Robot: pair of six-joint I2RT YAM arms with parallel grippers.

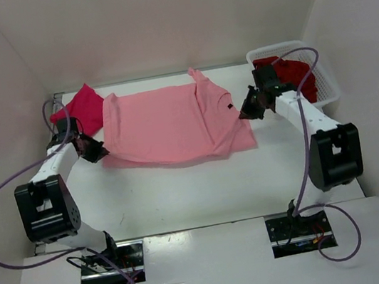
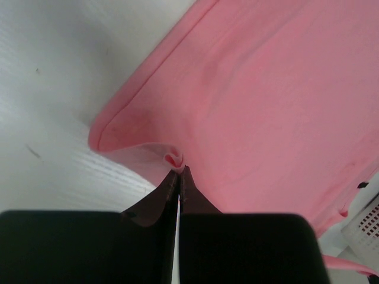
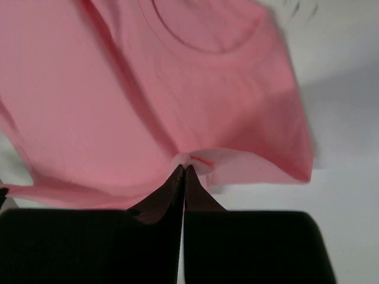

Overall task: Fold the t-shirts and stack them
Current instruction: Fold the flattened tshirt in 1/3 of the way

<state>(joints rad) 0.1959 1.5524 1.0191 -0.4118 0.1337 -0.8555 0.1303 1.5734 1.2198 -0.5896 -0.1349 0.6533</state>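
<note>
- The light salmon pink t-shirt [image 1: 165, 124] lies spread across the middle of the top view on the white table [image 1: 183, 193]. Its collar points to the right of the frame and its hem to the left. One sleeve sticks out toward the upper edge.
- The left gripper [image 1: 94, 149] sits at the shirt's lower left corner in the top view. In the left wrist view its dark fingers [image 2: 159, 202] are pressed together, pinching a small pucker of the hem cloth at their tips, low in the centre of the frame.
- The right gripper [image 1: 250, 108] sits at the shirt's right edge in the top view, just beside the collar. In the right wrist view its fingers [image 3: 161, 198] are also pressed together on a small fold of the salmon cloth. The round neckline shows at the top of that frame.
- The bright crimson-pink t-shirt [image 1: 83, 105] lies bunched at the upper left of the top view, touching or tucked under the salmon shirt's left end.
- The dark red t-shirt [image 1: 295, 72] is heaped in the white lattice basket [image 1: 327, 88] at the upper right, behind the right arm.
</note>
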